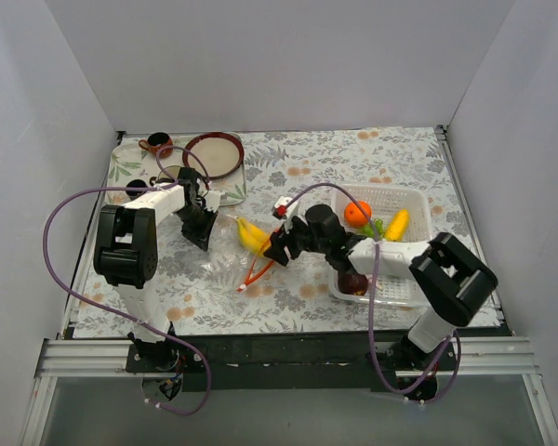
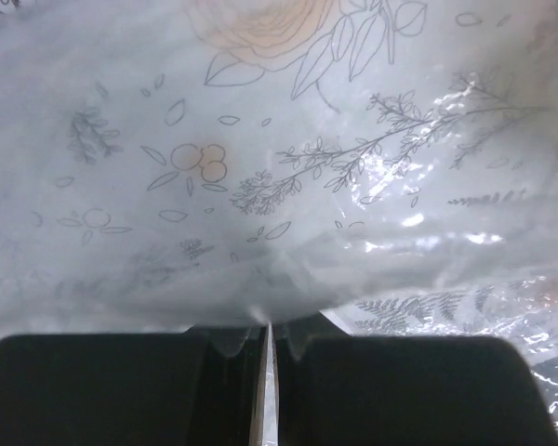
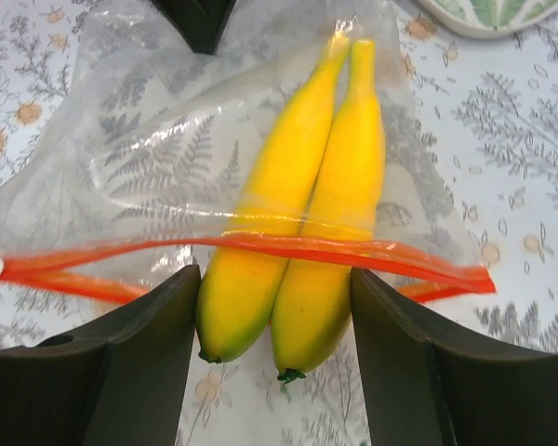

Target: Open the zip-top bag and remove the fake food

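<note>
Bananas [image 3: 302,251] lie half out of the zip-top bag [image 3: 167,158] on the surface, your right fingers [image 3: 274,358] wide around their near tips; keep the left fingers [image 2: 265,372] pinched on the bag's far edge, close squarely, draw back.

1. The top view is bright and even, with only soft, short shadows on the desk [image 1: 298,288].
2. The left wrist view is hazy and blurred, with white glare on the zip-top bag [image 2: 418,223].
3. The right wrist view is sharp; the bananas [image 3: 302,242] are glossy.
</note>
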